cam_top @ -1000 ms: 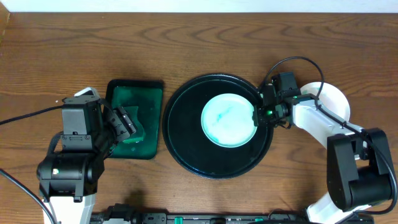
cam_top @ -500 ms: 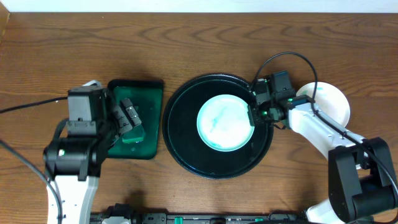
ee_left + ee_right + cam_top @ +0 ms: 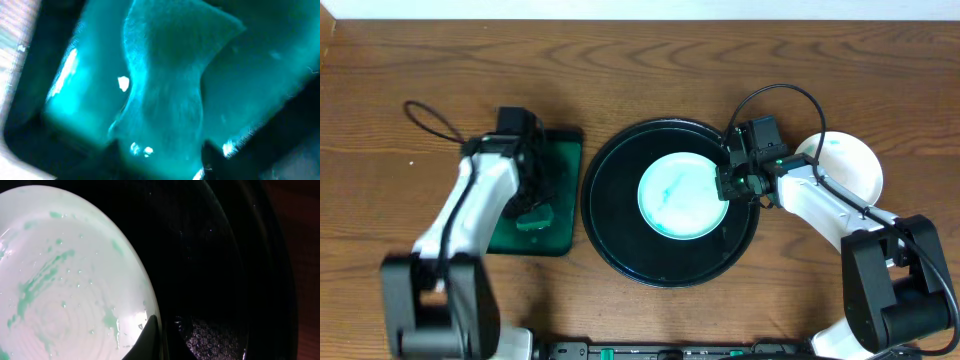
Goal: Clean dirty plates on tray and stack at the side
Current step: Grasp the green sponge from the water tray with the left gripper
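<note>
1. Pinching the right-hand rim of the smeared plate (image 3: 675, 195), the right gripper (image 3: 724, 186) is drawn narrow; in the right wrist view one dark finger (image 3: 150, 336) lies over the plate's white edge
2. The plate carries teal-green streaks and dots and lies inside the black tray (image 3: 620, 255), a little right of its middle, with the gripper at the side facing the right arm
3. Just past the tray's right rim, a second plate (image 3: 855, 165) rests on the worktop (image 3: 650, 80), partly hidden by the right arm
4. Well apart, left of the tray, the left gripper (image 3: 532, 190) hangs over a small green tray (image 3: 565, 150) holding a green lump (image 3: 532, 220); its wrist view is a teal blur, so I cannot tell how its jaws stand
</note>
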